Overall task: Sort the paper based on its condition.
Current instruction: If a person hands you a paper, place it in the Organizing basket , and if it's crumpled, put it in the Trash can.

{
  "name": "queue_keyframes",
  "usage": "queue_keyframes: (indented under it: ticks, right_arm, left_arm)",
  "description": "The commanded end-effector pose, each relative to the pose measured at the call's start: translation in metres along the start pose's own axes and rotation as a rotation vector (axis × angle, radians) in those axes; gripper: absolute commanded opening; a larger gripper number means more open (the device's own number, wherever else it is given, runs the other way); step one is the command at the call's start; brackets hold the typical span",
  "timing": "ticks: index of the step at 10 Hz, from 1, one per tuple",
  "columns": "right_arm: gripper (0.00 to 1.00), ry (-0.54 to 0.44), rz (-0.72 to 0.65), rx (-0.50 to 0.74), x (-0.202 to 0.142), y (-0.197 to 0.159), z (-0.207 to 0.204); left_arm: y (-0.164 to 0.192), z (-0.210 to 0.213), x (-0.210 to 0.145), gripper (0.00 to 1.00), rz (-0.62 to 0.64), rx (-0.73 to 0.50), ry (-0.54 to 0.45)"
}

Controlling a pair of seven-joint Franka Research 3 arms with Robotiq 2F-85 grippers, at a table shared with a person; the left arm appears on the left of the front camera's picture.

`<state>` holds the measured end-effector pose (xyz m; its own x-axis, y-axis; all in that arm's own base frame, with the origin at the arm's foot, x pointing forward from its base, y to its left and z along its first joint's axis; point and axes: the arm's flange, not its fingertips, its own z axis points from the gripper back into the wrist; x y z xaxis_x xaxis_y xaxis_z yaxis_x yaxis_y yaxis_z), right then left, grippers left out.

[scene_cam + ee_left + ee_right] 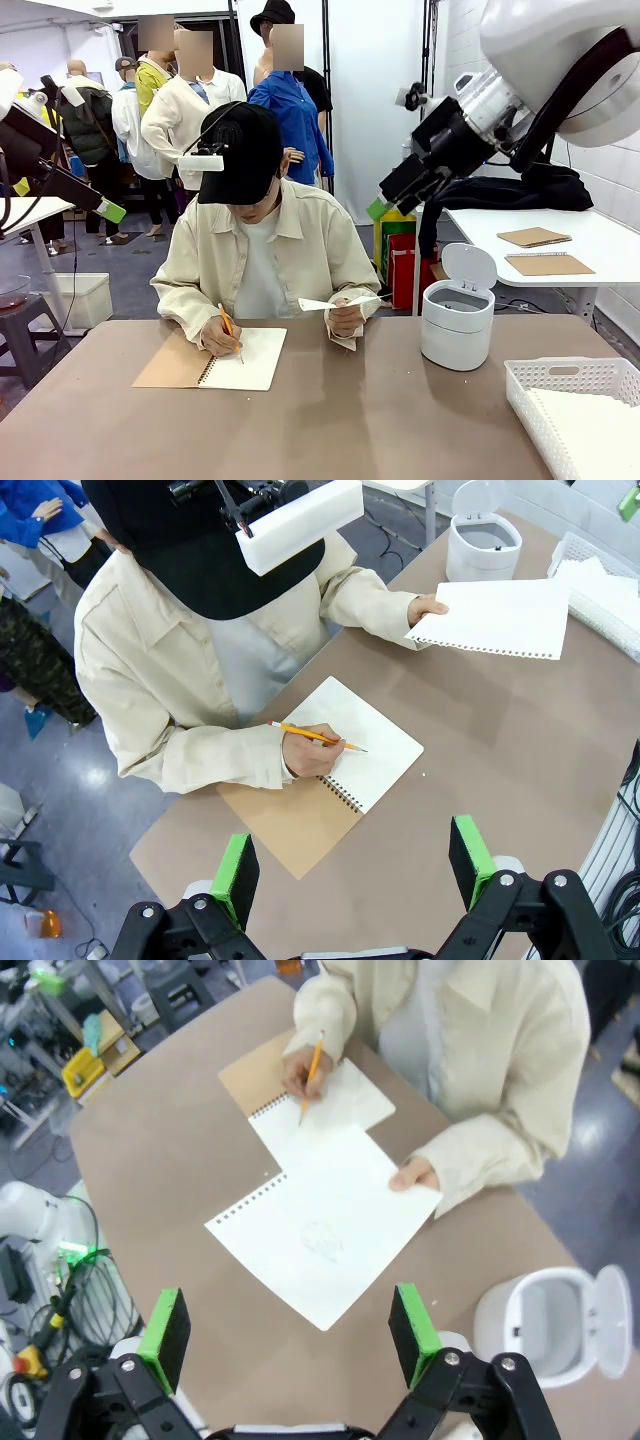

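Plainly closest to the right gripper [290, 1325], wide apart and empty: loose paper [325, 1230] at its 12 o'clock, over table [170, 1130], pinched at 2 o'clock corner by person's hand [412, 1174], long axis about 8-to-2. Farther, at 1 o'clock, from left gripper [355, 860], equally spread, holding nothing.

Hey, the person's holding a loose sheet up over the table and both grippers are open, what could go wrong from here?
1. The sheet is held only at one edge by the person's hand; the open right gripper closing in might crumple it or nip fingers.
2. The bin and lattice basket stand near each other, so a faintly marked sheet could land in the wrong one.
3. Reaching in could also knock the pencil writing in the notebook.
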<state>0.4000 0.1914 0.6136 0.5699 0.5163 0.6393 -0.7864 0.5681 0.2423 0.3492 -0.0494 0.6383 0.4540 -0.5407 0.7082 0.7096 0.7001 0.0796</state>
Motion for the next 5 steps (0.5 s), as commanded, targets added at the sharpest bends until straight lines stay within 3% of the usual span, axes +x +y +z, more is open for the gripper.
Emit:
queue_keyframes:
  ticks: [1, 3, 5]
  right_arm:
    - [1.0, 0.1, -0.169, 0.044, 0.01, -0.024, -0.015]
    - [1.0, 0.309, -0.381, 0.057, -0.003, -0.046, -0.04]
    - [1.0, 0.366, -0.52, 0.081, -0.018, -0.054, -0.065]
  left_arm:
    - [0.0, 0.0, 0.0, 1.0, 0.002, 0.0, 0.0]
    - [0.0, 0.0, 0.0, 1.0, 0.002, 0.0, 0.0]
    - [0.0, 0.0, 0.0, 1.0, 0.002, 0.0, 0.0]
